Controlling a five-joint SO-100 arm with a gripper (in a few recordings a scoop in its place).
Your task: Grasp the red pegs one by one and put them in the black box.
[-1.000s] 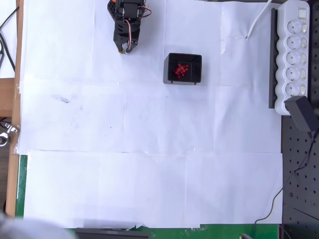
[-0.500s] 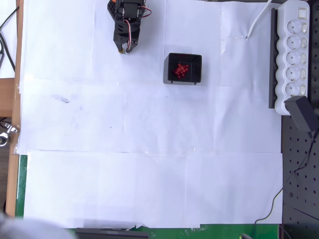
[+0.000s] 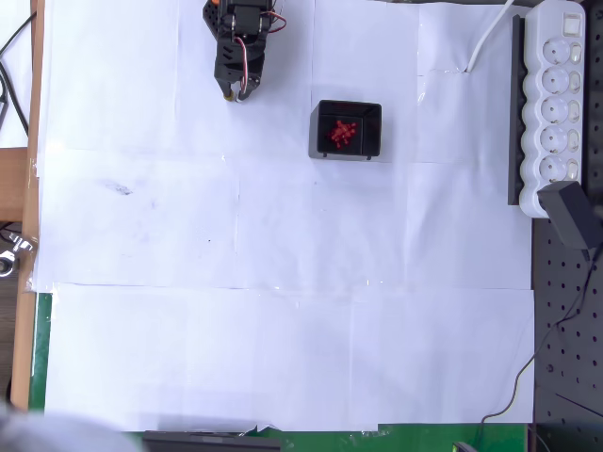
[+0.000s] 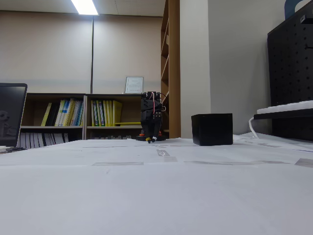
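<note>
Several red pegs (image 3: 341, 134) lie clustered inside the black box (image 3: 320, 141), too small to count; the box sits square on white paper (image 3: 283, 282), power strip (image 3: 556, 104) well right; the gripper (image 3: 233, 93) rests left of the box, holding nothing, its opening unclear.

Arm: black folded robot arm (image 4: 151, 116) upright at the far edge of the white paper-covered table (image 4: 156, 196).
Gripper: gripper (image 4: 152, 141) pointing down, tip at the table surface; jaw state unclear.
Box: small square black plastic box (image 4: 212, 129) right of the arm, apart from it.
Background: wooden bookshelf with yellow books (image 4: 78, 113).
</note>
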